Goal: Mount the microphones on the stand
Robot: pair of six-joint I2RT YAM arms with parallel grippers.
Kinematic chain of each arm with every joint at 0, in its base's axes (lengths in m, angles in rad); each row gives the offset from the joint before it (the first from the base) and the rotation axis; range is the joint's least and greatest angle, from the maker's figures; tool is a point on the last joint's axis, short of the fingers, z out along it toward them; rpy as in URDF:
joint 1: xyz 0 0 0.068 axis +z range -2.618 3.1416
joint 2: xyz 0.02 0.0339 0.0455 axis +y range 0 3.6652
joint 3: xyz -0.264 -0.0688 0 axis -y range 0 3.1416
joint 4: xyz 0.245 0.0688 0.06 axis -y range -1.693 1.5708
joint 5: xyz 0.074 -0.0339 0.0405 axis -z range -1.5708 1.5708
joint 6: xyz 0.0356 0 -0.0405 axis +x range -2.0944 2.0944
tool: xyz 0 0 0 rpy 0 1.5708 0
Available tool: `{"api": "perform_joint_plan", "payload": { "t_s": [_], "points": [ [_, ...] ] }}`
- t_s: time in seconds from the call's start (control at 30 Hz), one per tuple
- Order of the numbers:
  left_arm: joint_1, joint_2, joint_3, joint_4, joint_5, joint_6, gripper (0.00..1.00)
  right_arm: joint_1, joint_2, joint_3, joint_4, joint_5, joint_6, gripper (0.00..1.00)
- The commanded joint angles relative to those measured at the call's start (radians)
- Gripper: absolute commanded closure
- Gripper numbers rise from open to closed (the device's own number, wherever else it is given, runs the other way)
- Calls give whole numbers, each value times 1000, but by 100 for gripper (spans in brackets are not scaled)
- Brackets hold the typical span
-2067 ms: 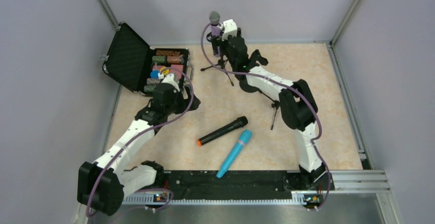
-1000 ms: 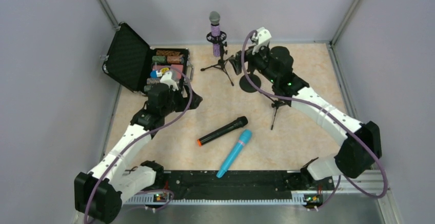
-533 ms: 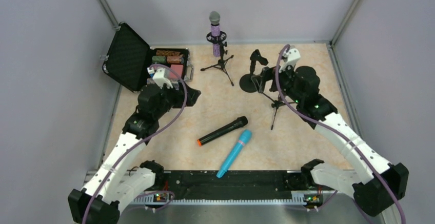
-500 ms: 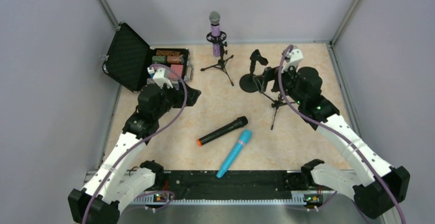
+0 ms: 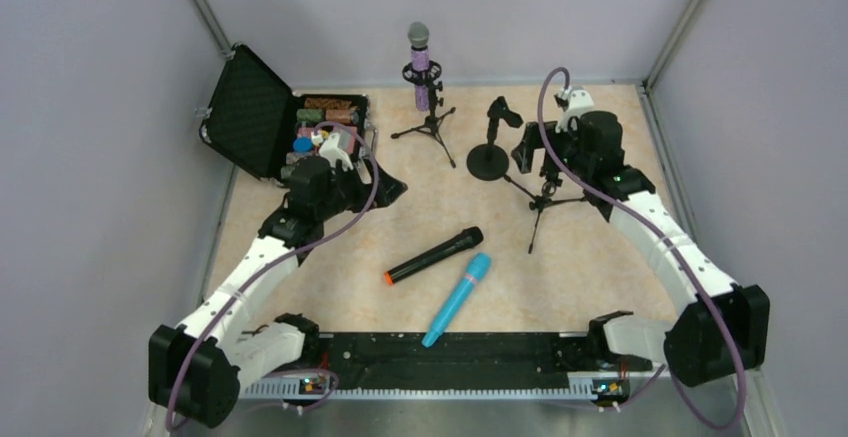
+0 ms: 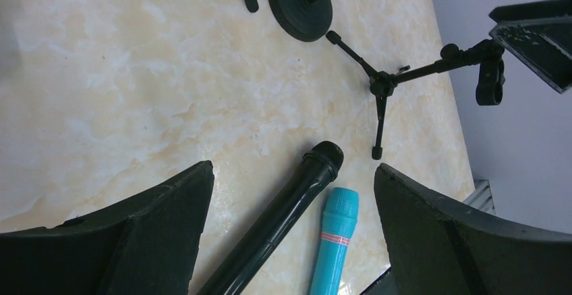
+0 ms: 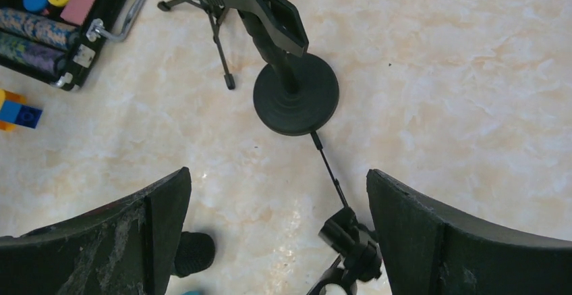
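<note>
Top external view, starting nearest the arm bases: the light blue microphone (image 5: 457, 299) lies flat on the table (image 5: 620, 267), well on your side of the round-base stand (image 5: 487, 162) and slightly left of it. The black microphone with the orange end (image 5: 434, 255) lies just beyond it, closer to that stand, its orange tip pointing away to the left. The two lie close together; you cannot tell whether they touch.

An empty tripod stand (image 5: 542, 202) stands just near-right of the round-base stand, one leg reaching up to the disc's rim.

Your left gripper (image 6: 293, 169) hangs to the left of the round-base stand, fingers spread wide with nothing between them, the heads of both lying microphones showing below it in the left wrist view. Your right gripper (image 7: 278, 173) hovers just right of that stand and above it, also spread wide and empty, looking down on the disc and its black clip (image 7: 256, 5).

Beyond the round-base stand, to the far left of it, the purple microphone (image 5: 419, 57) sits upright in the holder of a second tripod stand (image 5: 424, 125), silver head up. Further left of that stand, an open black case (image 5: 250, 107) rests with coloured pieces inside.
</note>
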Motion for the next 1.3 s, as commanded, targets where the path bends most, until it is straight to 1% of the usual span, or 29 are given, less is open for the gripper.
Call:
{"api": "perform_joint_plan", "payload": {
  "t_s": [0.0, 0.07, 0.13, 0.2, 0.33, 0.5, 0.57, 0.63, 0.77, 0.83, 0.9, 0.97, 1.07, 1.1, 1.13, 1.17, 1.27],
  "points": [
    [2, 45, 14, 72, 89, -23, 7, -20, 105, 135, 22, -85, -91, 1],
    [1, 67, 23, 72, 108, -27, 8, -20, 153, 174, 34, -93, -119, 1],
    [2, 84, 29, 72, 122, -29, 8, -20, 198, 199, 69, -119, -176, 1],
    [1, 92, 32, 76, 127, -29, 9, -20, 240, 228, 90, -113, -234, 1],
    [2, 107, 33, 87, 129, -26, 9, -20, 339, 311, 99, -126, -310, 1],
    [1, 123, 29, 95, 137, -31, 9, -20, 486, 454, 68, -200, -342, 2],
    [1, 122, 25, 96, 140, -31, 9, -20, 542, 515, 39, -229, -348, 4],
    [1, 122, 25, 97, 138, -26, 9, -20, 585, 558, 19, -255, -351, 8],
    [2, 125, 28, 90, 131, -19, 9, -20, 626, 589, 9, -292, -336, 22],
    [1, 130, 30, 88, 131, -18, 9, -19, 628, 585, 13, -317, -327, 25],
    [1, 130, 32, 83, 131, -18, 9, -20, 621, 574, 21, -337, -318, 32],
    [2, 131, 32, 83, 129, -18, 10, -19, 607, 557, 36, -349, -306, 45],
    [2, 130, 33, 83, 125, -12, 10, -19, 576, 524, 76, -351, -284, 78],
    [2, 131, 34, 81, 125, -8, 10, -19, 563, 511, 90, -342, -277, 87],
    [1, 131, 36, 79, 124, -5, 10, -19, 552, 499, 104, -333, -271, 94],
    [2, 132, 39, 76, 124, -2, 10, -19, 541, 491, 113, -324, -269, 99],
    [2, 137, 46, 72, 121, 2, 10, -20, 503, 482, 124, -291, -264, 100]
  ]
}}
